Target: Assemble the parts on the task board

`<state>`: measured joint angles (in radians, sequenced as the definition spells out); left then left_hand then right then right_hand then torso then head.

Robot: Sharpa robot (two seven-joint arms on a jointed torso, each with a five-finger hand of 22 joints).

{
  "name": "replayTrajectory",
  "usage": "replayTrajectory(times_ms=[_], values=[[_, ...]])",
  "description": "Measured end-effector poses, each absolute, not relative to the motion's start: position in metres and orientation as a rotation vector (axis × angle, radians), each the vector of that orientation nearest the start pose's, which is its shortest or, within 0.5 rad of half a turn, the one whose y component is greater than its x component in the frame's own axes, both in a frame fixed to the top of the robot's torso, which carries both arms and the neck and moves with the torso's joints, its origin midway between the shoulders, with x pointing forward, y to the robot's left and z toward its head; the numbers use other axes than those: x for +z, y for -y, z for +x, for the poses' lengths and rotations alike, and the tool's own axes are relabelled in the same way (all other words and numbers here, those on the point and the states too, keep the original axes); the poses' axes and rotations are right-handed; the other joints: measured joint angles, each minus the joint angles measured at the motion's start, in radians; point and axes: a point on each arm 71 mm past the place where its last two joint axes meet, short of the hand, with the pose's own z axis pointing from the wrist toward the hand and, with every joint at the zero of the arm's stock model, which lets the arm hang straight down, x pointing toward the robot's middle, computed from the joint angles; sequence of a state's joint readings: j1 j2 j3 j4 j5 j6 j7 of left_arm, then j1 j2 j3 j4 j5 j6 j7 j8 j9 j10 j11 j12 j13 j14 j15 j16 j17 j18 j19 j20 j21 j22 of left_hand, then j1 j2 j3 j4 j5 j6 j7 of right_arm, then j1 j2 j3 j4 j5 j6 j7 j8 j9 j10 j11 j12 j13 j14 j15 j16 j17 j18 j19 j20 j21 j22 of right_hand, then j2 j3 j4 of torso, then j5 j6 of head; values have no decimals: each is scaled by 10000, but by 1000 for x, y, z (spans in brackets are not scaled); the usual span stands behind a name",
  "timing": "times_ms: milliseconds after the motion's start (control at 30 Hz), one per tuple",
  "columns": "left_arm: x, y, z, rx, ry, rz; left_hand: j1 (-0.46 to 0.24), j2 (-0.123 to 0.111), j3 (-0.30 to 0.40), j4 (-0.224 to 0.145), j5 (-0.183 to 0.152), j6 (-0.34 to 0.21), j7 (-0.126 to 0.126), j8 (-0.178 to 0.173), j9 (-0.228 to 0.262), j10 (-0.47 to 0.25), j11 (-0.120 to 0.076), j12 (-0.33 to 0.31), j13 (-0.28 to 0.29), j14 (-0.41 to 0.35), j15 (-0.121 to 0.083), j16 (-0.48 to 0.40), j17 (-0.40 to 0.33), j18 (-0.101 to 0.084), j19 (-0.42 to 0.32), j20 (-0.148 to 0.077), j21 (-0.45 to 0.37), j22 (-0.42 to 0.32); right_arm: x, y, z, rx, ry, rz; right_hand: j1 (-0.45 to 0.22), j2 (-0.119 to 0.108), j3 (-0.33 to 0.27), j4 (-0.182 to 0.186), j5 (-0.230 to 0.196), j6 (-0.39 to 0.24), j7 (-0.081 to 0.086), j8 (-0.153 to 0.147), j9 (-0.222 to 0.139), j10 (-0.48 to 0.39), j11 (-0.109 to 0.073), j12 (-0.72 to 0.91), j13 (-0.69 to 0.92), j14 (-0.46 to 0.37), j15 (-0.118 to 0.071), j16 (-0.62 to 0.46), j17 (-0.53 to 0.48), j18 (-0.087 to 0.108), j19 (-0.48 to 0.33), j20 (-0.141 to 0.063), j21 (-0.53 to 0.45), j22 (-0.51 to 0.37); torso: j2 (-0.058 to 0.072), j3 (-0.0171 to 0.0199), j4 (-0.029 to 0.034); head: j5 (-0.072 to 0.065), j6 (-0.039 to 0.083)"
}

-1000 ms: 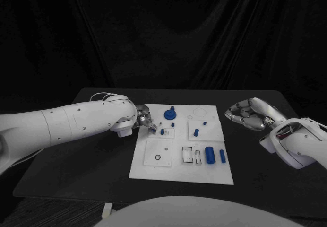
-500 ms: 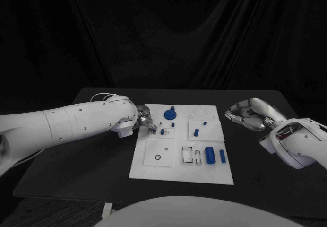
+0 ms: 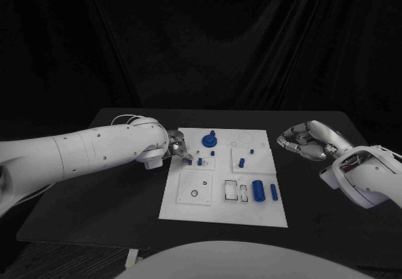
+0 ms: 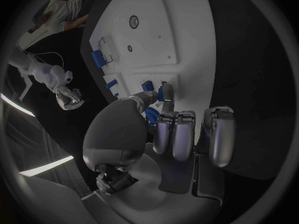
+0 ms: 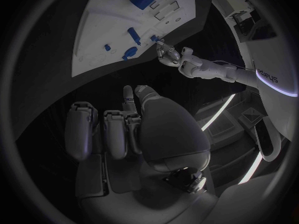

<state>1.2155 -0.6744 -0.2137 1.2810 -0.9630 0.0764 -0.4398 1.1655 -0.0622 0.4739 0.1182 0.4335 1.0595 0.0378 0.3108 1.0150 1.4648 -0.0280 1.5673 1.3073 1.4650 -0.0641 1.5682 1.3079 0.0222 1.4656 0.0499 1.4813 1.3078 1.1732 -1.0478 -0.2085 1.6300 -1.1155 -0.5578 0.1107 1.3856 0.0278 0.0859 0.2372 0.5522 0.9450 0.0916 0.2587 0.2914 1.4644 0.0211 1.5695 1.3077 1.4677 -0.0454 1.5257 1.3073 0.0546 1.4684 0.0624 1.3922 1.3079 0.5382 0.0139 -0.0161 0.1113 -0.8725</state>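
Note:
The white task board (image 3: 219,206) lies in the middle of the table. On it are a blue gear-like part (image 3: 210,139), short blue pegs (image 3: 241,163) and a thick blue cylinder (image 3: 258,190). My left hand (image 3: 178,146) is at the board's left edge. Its thumb and a fingertip (image 4: 167,92) pinch a small blue part (image 4: 159,97) just over the board (image 4: 168,30). My right hand (image 3: 305,140) hovers to the right of the board with its fingers curled in and nothing in them. The right wrist view shows the left hand (image 5: 168,52) at the board's (image 5: 106,30) edge.
A thin blue pin (image 3: 274,192) lies beside the cylinder, next to rectangular slots (image 3: 230,190). A square plate with a round hole (image 3: 194,189) sits at the board's near left. Black table (image 3: 109,197) spreads on both sides of the board.

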Motion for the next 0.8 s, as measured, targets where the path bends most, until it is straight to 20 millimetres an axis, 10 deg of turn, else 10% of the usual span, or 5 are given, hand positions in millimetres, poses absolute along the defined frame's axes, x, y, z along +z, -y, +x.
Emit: replayTrajectory(times_ms=[800], values=[[-293, -210, 489, -3779, -24284, -2654, -1, -1, 0, -1, -8, 58, -20, -40, -25, 0, 0, 0, 0, 0, 0, 0, -3, -2, 0, 0, -39, -2, -230, 272, 430, 7868, -16449, 1669, 0, 0, -1, 1, 0, 0, 0, 0, 1, 0, 0, 0, 0, 0, 0, 0, 0, 0, 0, 0, 0, -3, -1, -1, 0, 35, 0]])
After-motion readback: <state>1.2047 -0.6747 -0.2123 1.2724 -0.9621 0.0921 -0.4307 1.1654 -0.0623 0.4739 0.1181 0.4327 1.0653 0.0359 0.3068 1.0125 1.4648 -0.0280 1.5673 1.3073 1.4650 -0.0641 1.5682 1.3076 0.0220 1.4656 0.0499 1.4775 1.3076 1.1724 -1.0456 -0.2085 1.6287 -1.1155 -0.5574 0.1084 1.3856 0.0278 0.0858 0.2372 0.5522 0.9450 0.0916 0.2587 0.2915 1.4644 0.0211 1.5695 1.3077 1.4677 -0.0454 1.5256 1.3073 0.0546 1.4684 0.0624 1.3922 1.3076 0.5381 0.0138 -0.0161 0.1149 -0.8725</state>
